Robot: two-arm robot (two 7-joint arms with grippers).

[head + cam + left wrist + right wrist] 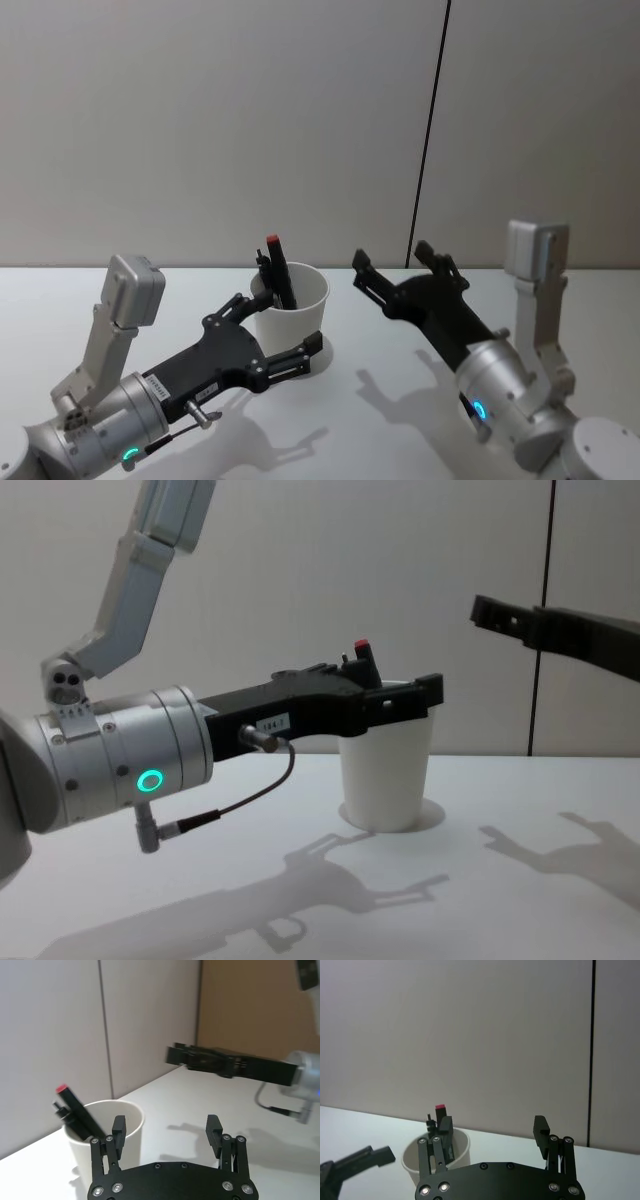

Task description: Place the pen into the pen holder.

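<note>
Left pincer (285, 335): spread open, gripping nothing, one finger in front of the pen holder (290, 313). In your head view one finger sits at the cup's 9 o'clock wall and the other by the base at 4 o'clock. Can't tell whether either finger touches the cup.

Right pincer (395, 265): also open and empty, hovering above the counter (400, 400), off the cup's 3 o'clock side and apart from it.

Pen (279, 270) is already in the cup. Task looks essentially done.

Risk: you pull the left arm back with a finger dragging the wall. The paper cup is light and would probably slide or tip, spilling the pen. A right pincer sweep toward 9 o'clock could clip the rim too. Lift clear before you retract.

Pen axis: steep but tilted, leaning on the rim at about 10 o'clock. The red-capped end points up and toward 11 o'clock, standing above the rim. The lower end is hidden inside the cup.
</note>
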